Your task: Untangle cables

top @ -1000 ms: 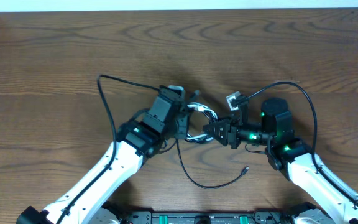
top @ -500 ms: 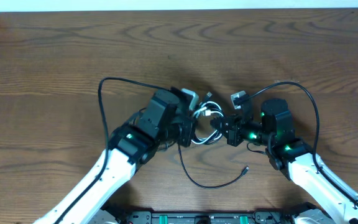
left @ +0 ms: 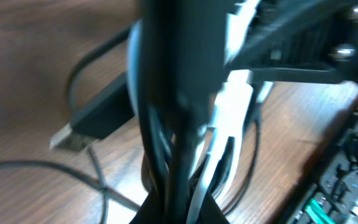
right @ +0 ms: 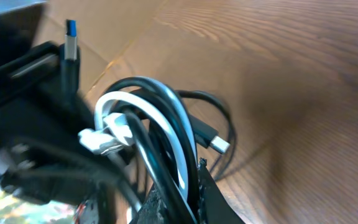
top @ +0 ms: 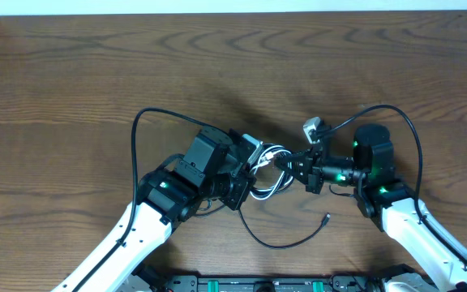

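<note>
The left gripper (top: 252,173) and right gripper (top: 287,162) are both closed on the cables (top: 267,188), a black-and-white coil between them at mid-table (top: 71,81). One black cable (top: 276,241) trails onto the wood.

You're looking at black cables (top: 278,242) and one white cable (right: 178,140) against a dark brown, wood-grained table (top: 71,73); one black plug (right: 71,43) has a blue tip.
</note>
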### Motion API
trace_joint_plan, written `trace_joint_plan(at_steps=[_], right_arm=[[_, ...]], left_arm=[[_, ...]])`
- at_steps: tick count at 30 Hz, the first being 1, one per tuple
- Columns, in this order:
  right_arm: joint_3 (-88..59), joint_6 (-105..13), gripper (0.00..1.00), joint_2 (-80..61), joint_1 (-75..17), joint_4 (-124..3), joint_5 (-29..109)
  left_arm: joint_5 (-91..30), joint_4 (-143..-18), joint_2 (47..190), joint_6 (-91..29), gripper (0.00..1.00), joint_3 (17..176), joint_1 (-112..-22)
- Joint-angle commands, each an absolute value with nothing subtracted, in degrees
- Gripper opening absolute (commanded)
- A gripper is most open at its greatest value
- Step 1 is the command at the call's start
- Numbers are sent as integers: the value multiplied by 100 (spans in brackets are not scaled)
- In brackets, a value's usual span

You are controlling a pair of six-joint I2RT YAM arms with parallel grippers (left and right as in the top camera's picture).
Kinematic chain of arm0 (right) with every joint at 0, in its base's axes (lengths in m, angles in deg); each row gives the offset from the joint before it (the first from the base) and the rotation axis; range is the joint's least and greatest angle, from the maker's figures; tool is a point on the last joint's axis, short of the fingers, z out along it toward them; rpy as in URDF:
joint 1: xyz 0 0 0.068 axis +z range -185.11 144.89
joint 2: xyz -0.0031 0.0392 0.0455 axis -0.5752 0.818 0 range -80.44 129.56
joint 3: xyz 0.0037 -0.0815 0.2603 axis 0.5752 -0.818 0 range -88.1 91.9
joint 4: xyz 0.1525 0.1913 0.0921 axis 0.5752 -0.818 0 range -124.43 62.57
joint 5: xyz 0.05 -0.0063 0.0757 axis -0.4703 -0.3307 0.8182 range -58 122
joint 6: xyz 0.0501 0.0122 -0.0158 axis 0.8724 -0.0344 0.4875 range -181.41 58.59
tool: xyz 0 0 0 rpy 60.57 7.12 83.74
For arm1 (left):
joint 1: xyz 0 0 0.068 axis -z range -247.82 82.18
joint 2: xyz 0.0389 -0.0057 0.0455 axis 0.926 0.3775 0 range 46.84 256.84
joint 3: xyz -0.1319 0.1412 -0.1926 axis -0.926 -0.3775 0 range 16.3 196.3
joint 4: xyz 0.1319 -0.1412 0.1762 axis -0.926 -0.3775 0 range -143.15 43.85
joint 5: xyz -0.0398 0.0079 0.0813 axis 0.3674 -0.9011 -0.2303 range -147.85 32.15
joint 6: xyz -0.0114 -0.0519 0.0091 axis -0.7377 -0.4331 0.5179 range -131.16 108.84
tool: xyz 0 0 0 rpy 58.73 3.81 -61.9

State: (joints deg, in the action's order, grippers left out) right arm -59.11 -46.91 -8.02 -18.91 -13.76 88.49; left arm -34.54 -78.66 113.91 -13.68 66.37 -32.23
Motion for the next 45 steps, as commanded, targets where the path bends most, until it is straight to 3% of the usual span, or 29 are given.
trace_joint_plan(at_steps=[1, 5, 11, 15, 16, 20, 26, 31, 32, 39, 41, 45], right_arm=[[-5843, -4951, 1, -817, -1932, -1324, 9776], [-5843, -4912, 1, -817, -1969, -1393, 9505], [-5843, -4665, 1, -817, -1980, -1960, 8589], [-5843, -4560, 1, -817, -1980, -1999, 8589], [-5843, -4560, 1, -817, -1980, -1997, 8587], [-5843, -4311, 1, -817, -1980, -2016, 8296], [-5843, -4298, 1, -817, -1980, -1999, 8294], [-5843, -4256, 1, -817, -1980, -1973, 8570], [-5843, -4256, 1, -817, -1982, -1949, 8674], [-5843, -3911, 1, -817, -2096, -1951, 9608], [-5843, -3871, 1, -817, -2183, -1953, 9933], [-5843, -3784, 1, -817, -2404, -1960, 10362]], left_arm=[[-4210, -7853, 11424, -1408, 8, 6700, -3150], [-5093, -7711, 11380, -2186, 8, 6700, -3260], [-5235, -7330, 11113, -2651, 8, 6702, -3505], [-5233, -7088, 10858, -2682, 17, 6702, -3529], [-5233, -7031, 10801, -2763, 27, 6702, -3529], [-5233, -6847, 10600, -3106, 43, 6702, -3529], [-5233, -6941, 10563, -3281, 58, 6700, -3529], [-5110, -7177, 10720, -3453, 94, 6700, -3529], [-5014, -7173, 10775, -3375, 96, 6700, -3529], [-4811, -7114, 11380, -2835, 95, 6700, -3524], [-4627, -7059, 11581, -2835, 90, 6700, -3524], [-4791, -6952, 11826, -2837, 44, 6700, -3542]])
